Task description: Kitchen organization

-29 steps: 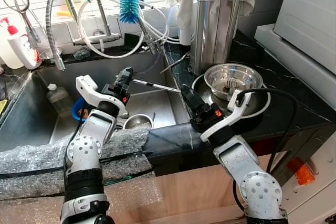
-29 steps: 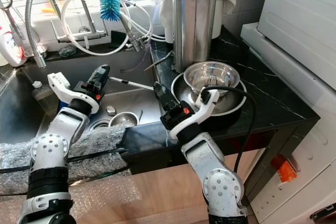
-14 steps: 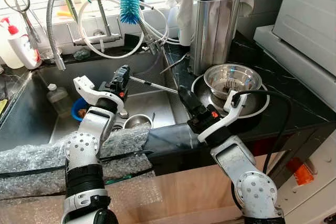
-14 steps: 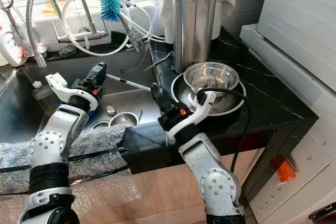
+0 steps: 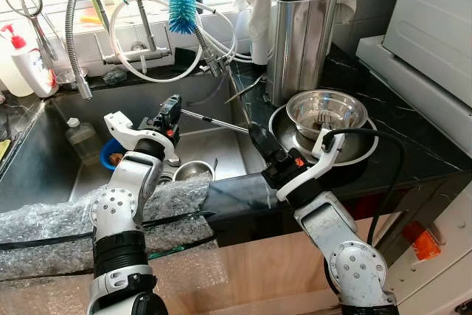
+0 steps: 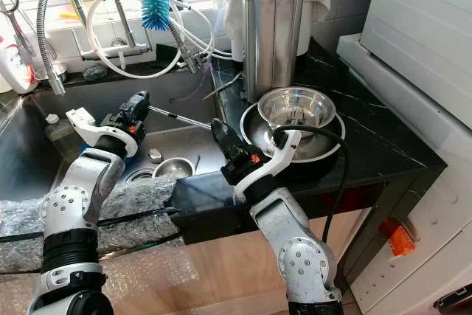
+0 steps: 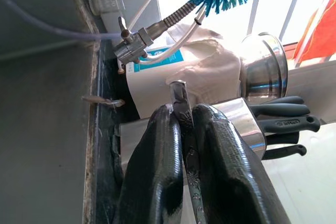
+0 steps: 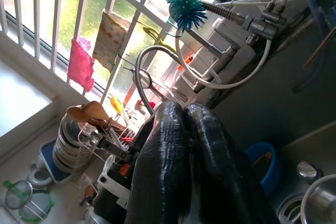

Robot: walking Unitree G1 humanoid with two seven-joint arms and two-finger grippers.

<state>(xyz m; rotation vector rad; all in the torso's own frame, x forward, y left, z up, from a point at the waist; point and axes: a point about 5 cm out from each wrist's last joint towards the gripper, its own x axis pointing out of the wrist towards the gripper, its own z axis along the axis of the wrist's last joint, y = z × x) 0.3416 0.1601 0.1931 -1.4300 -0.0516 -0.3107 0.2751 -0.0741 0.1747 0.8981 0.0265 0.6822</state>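
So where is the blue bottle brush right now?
The blue bottle brush hangs bristles-down behind the sink, among the white hoses, left of the steel knife block.

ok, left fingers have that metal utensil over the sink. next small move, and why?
Probably carry it right toward the knife block: the left gripper is shut on the metal utensil, which hangs above the sink pointing that way, while the right gripper is shut, holding nothing.

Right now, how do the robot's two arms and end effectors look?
Both arms are silver with round joints and white wrist brackets. Left end effector and right end effector have long glossy black fingers and small red-orange markings. A black cable loops from the right wrist.
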